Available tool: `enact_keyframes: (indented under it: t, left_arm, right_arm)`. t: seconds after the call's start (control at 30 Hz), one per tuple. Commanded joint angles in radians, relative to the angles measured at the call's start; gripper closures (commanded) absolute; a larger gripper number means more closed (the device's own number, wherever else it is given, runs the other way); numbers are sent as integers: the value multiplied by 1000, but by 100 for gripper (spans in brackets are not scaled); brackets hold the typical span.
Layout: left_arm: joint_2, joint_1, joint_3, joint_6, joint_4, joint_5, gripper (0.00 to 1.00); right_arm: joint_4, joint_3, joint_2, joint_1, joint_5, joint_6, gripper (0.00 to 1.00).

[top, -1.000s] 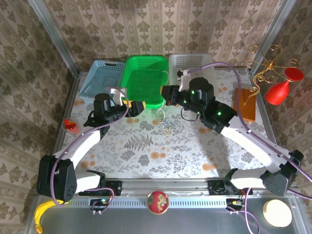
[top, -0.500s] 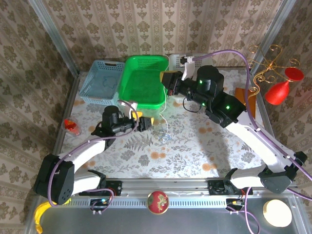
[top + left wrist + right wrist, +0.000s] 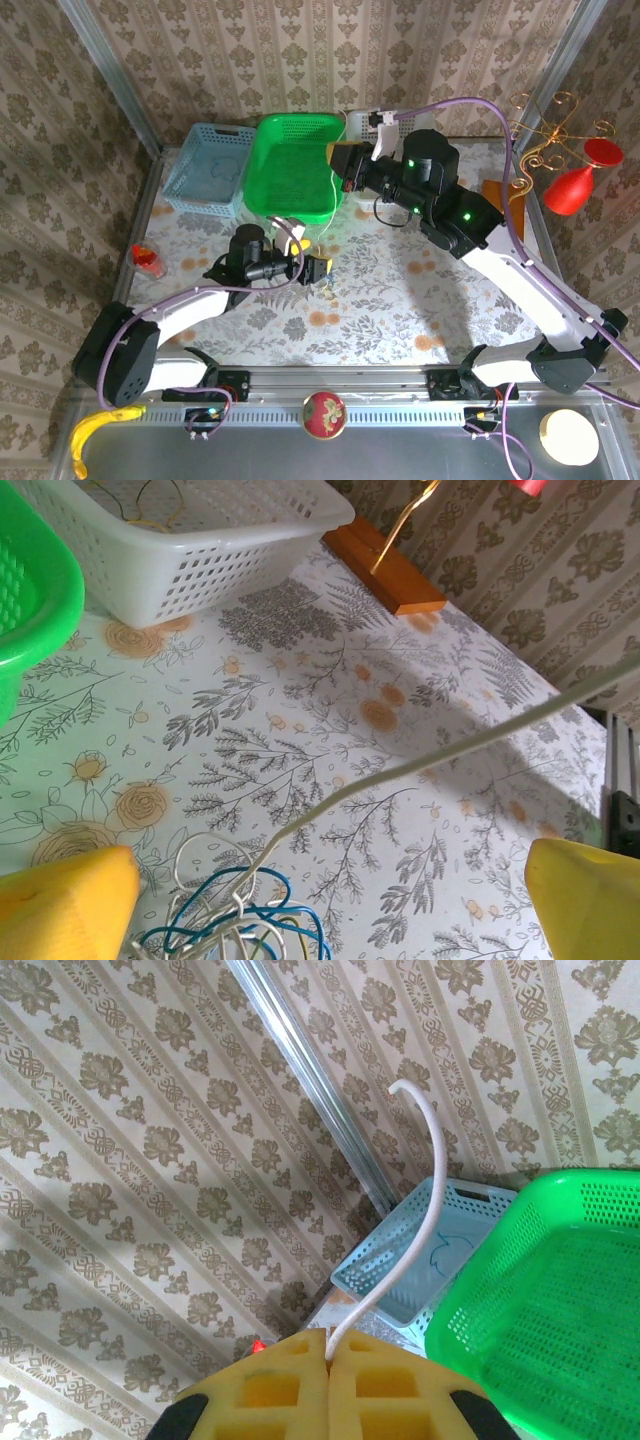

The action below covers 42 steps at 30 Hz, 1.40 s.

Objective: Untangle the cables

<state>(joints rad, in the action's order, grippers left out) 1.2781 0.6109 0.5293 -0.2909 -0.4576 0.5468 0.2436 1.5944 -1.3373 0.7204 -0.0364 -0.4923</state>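
1. The left tool (image 3: 319, 270) has drawn back from the near rim of the green basket (image 3: 290, 165) toward the near edge of the bench (image 3: 400, 300). It now sits in front of the basket's near right corner. Its jaws stand wide apart and grip nothing.
2. The cables (image 3: 235, 925) hang as a small tangle of blue, tan and whitish loops above the bench. They are in front of the green basket's near right corner, lower in the top view than a second ago. In the left wrist view the tangle sits between the left tool's two fingers, close to one and well apart from the other. I cannot tell whether it touches the near one.
3. A white cable (image 3: 450, 748) leaves the tangle and runs taut, slanting up and away over the bench toward the green basket's right side.
4. The right tool (image 3: 328, 1348) has risen. Its pads are pressed together on the white cable, and the free end curls up beyond them.
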Motion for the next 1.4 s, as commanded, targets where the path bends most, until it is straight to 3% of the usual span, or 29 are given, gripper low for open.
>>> enact_keyframes:
  t: [0.0,0.23,0.8,0.93,1.2,1.37]
  left_arm:
    - [32,10,-4,46,-32,-46,0]
    - [135,11,16,62,-87,-97,4]
    - [343,42,122,44,-183,-79,10]
    - [387,42,136,27,-213,-77,20]
    - [432,41,106,24,-226,-76,51]
    - [449,35,62,17,-249,-77,58]
  right_arm:
    - [-5,36,-2,-3,10,17,100]
    - [-14,39,0,-3,-5,6,100]
    - [-42,40,-9,-1,-45,-28,100]
    - [-44,51,-14,-1,-53,-32,100]
    - [-20,154,-18,-49,-83,-31,100]
    - [-28,287,-46,-143,-172,-102,100]
